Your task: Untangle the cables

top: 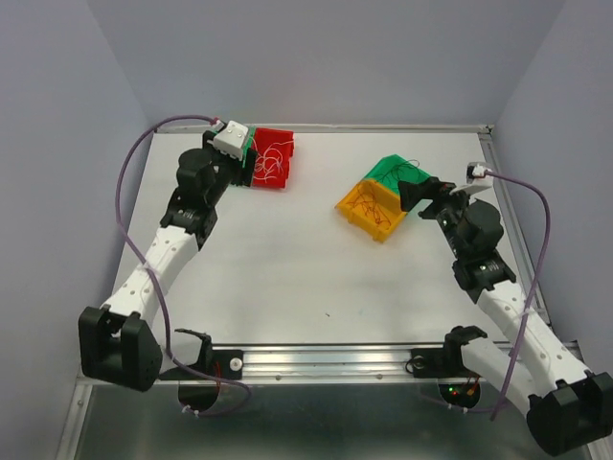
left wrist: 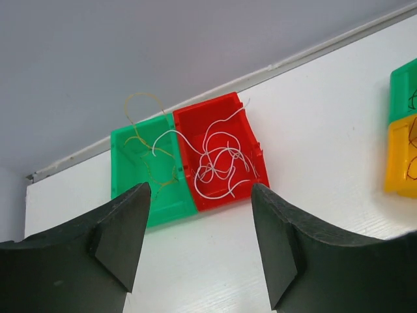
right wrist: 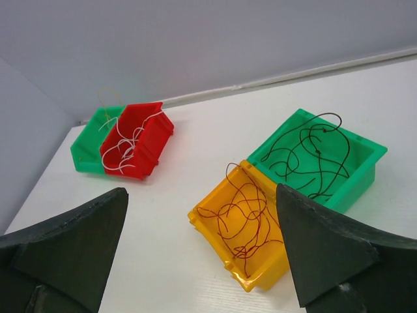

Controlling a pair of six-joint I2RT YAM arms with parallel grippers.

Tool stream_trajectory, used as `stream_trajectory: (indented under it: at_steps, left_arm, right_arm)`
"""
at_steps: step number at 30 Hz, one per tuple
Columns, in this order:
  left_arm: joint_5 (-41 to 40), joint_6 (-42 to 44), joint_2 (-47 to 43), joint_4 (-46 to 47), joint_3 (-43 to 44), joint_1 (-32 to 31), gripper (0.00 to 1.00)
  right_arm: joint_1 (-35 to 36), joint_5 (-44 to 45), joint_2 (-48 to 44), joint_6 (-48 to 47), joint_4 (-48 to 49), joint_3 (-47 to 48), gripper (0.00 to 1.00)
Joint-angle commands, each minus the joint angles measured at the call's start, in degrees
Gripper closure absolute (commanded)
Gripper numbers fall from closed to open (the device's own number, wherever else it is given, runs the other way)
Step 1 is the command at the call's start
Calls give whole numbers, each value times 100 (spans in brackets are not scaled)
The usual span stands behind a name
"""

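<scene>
Top external: left tool [left wrist: 201,195] covers most of left green bin [left wrist: 171,205].

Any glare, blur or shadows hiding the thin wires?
Top external: soft, even light, no glare, but the white wire in the red bin barely resolves. Left wrist: that wire sharp, near fingers dark. Right wrist: dark red wire in the yellow bin crisp.
</scene>
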Motion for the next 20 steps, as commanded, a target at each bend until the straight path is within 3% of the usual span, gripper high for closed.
stream_trajectory:
  at_steps: [1,3,7,12,20]
  left_arm:
    - [-475,-477,-888,298,-699,22,17]
    - [-732,-609,-1503,605,-1261,22,5]
    - [-944,-768,-2505,1361,-2387,31,1]
    - [-488,-522,-3411,2170,-3433,22,1]
    - [-294,-373,-3597,2391,-3664,22,1]
  right_arm:
    - [16,-16,-450,-301,373,-243,0]
    - [16,-86,-670,-318,381,-322,0]
    - [16,-192,-882,-380,382,-436,0]
    - [16,-87,-1049,-397,364,-498,0]
    - [16,-131,-1120,-520,329,-515,0]
